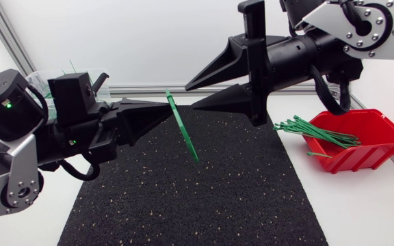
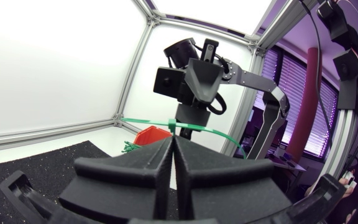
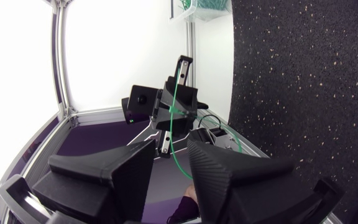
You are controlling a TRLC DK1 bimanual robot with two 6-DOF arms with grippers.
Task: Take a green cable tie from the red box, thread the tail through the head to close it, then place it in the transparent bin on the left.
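Black wedge fingers of the left gripper (image 1: 164, 109) were pressed together, clamped on one green plastic cable tie (image 1: 185, 137) near its upper end. The tie was held in the air, slanting down over the mat, and its lower tip did not visibly touch anything. The matte black right gripper (image 1: 193, 96) faced it tip to tip with its fingers spread and nothing between them, just beside the tie. I couldn't tell if there was any contact.

Hard to make out: whether the tie's tail was through its head. In the left wrist view the fingers covered the clamped stretch, and in the right wrist view the tie was only a thin line.

Surface: one black speckled rubber mat (image 1: 183, 198) on a white table top (image 1: 361, 205).

Counts:
- Two grippers.
- One held tie.
- One red plastic box (image 1: 361, 158) on the right, beside the mat.
- A bundle of green ties (image 1: 313, 130) spilling over the box's rim, too bunched to count.
- One transparent bin (image 1: 40, 75) at the far left, partly hidden behind the left arm, with green ties inside that were uncountable too.
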